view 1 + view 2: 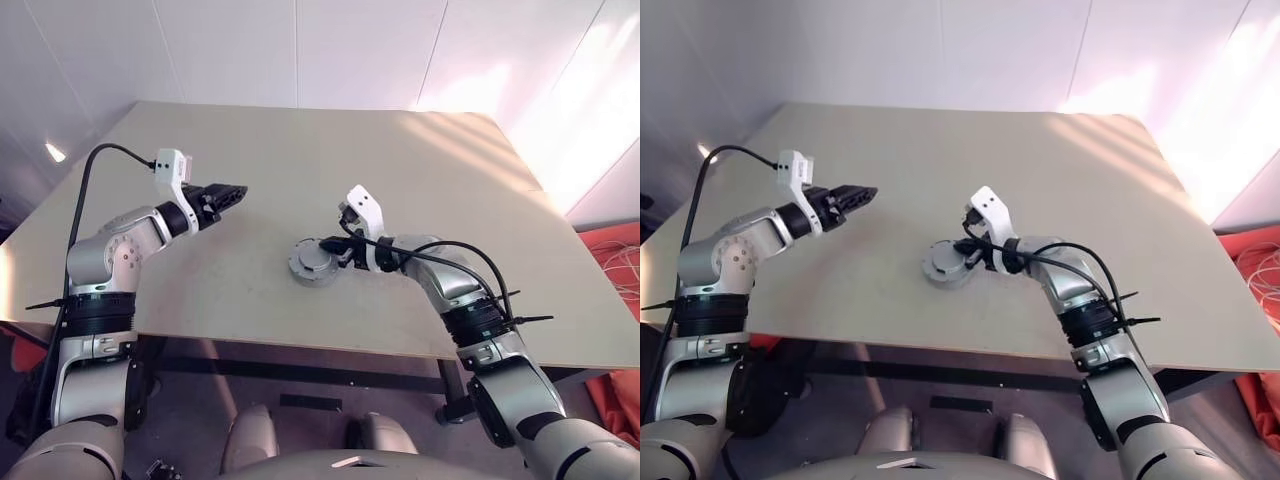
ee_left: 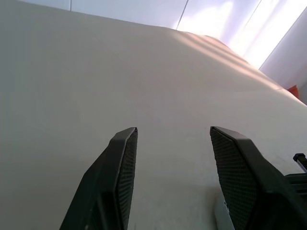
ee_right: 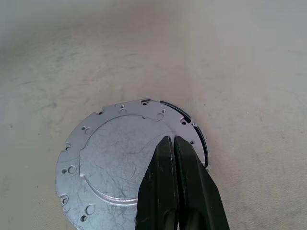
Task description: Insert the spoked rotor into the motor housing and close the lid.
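The pale beige table [image 1: 300, 170] has a matt, smooth top that looks like laminate or painted board; close up it shows faint grey scuffs and smudges. The round silver-grey metal lid [image 3: 112, 158] on it is bare metal with a dull brushed sheen, fine random scratches, small drilled holes near the rim and a ribbed grey edge. The right end effector [image 3: 172, 140] has fingers of matt black plastic. The left end effector [image 2: 172, 139] has black pads [image 2: 235, 177] with a fine cross-hatched, rubbery texture.
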